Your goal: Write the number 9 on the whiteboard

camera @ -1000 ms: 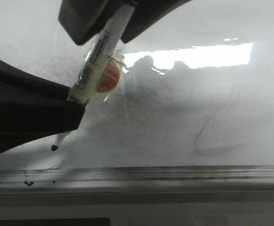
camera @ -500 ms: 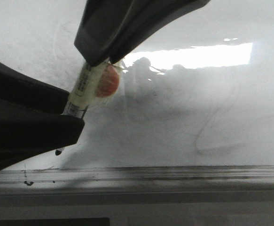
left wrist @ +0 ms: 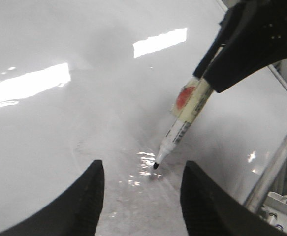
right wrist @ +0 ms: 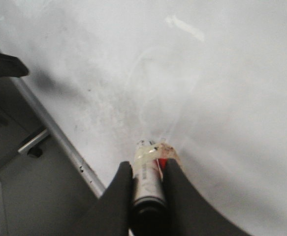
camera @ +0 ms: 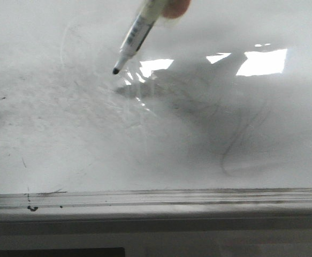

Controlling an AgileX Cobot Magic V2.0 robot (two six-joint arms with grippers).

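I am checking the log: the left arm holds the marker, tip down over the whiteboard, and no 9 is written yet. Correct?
Not quite: the right gripper holds the marker, as the right wrist view shows. The left gripper is empty. The whiteboard carries no 9.

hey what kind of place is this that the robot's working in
Probably a lab or test bench set up for writing. A large glossy whiteboard with faint erased smudges fills the view, a grimy ledge runs along its near edge, and the right pincer holds a marker over it.
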